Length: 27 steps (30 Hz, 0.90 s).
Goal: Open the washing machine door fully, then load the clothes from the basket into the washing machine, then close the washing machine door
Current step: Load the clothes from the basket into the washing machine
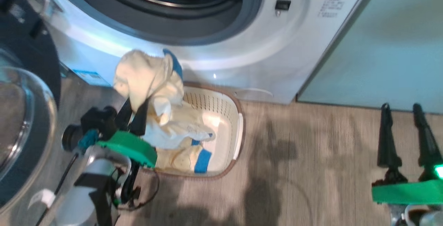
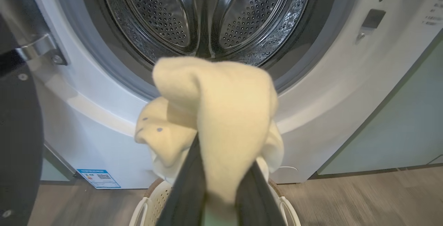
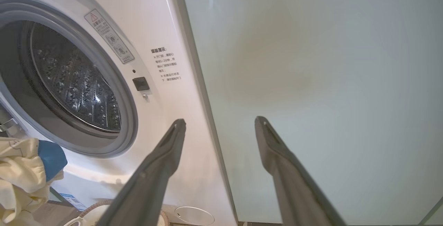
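The white washing machine [image 1: 242, 60] stands with its steel drum [image 2: 207, 15] open. Its black-rimmed glass door [image 1: 20, 122] is swung out at the left. In front of it on the floor sits the cream basket [image 1: 232, 129] with pale yellow clothes [image 1: 180, 150] and blue trim inside. My left gripper [image 1: 135, 111] is shut on a cream garment [image 2: 214, 115], lifted above the basket just below the drum opening; the cloth hides the fingertips. My right gripper [image 3: 219, 124] hangs open and empty at the lower right [image 1: 401, 110], facing the machine's side edge and the cabinet.
A pale green cabinet panel [image 1: 387, 46] runs right of the washer. Grey wood floor [image 1: 311, 170] spreads between the basket and my right arm. A blue energy sticker [image 2: 98, 178] marks the washer's lower left corner. The door hinge [image 2: 41, 47] juts out at the left.
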### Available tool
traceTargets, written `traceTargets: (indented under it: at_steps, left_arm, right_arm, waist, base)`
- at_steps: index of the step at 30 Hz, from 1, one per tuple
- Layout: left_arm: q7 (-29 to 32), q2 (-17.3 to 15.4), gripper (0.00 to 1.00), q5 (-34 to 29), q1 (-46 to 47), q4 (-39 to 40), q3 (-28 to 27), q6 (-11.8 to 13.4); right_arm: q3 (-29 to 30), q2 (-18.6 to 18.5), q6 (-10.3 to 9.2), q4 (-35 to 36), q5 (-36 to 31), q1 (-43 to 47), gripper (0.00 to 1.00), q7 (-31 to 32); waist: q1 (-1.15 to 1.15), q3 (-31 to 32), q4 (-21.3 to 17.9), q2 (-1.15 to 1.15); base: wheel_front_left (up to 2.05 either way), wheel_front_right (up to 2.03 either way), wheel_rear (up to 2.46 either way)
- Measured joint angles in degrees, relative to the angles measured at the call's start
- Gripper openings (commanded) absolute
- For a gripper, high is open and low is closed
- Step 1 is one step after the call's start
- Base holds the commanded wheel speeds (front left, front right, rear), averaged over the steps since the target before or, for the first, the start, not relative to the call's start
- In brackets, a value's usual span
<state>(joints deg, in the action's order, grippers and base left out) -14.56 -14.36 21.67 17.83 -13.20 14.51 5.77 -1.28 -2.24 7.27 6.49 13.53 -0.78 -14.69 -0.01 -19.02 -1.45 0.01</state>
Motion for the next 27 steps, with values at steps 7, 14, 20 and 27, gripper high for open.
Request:
traceTargets:
  at_steps: [7,14,20,27]
  left_arm:
    - [0.36,-1.27,0.00,-0.48,-6.58,4.33,-1.15,2.24]
    - [1.54,-2.14,0.00,-0.49,-12.44,9.66,-1.35,4.57]
    - [2.85,-2.99,0.00,-0.49,-15.39,12.89,-1.51,5.89]
    - [3.94,-3.65,0.00,-0.49,-16.73,15.00,-1.62,6.62]
  right_arm:
    - [-0.89,0.01,0.00,-1.03,-0.01,3.13,1.00,0.00]
    - [-1.36,0.01,0.00,-1.10,0.00,6.19,1.00,0.00]
    - [-2.21,0.02,0.00,-1.26,0.02,8.36,1.00,0.00]
    - [-2.41,0.02,0.00,-1.26,0.09,9.13,1.00,0.00]
  waist:
    - [0.00,5.78,1.13,0.00]
    - [0.00,10.55,2.15,0.00]
    - [0.00,12.94,2.28,0.00]
    - [0.01,13.64,1.97,0.00]
  base:
    - [0.00,0.00,0.00]
    - [0.00,0.00,0.00]
    - [0.00,0.00,0.00]
    - [0.00,0.00,0.00]
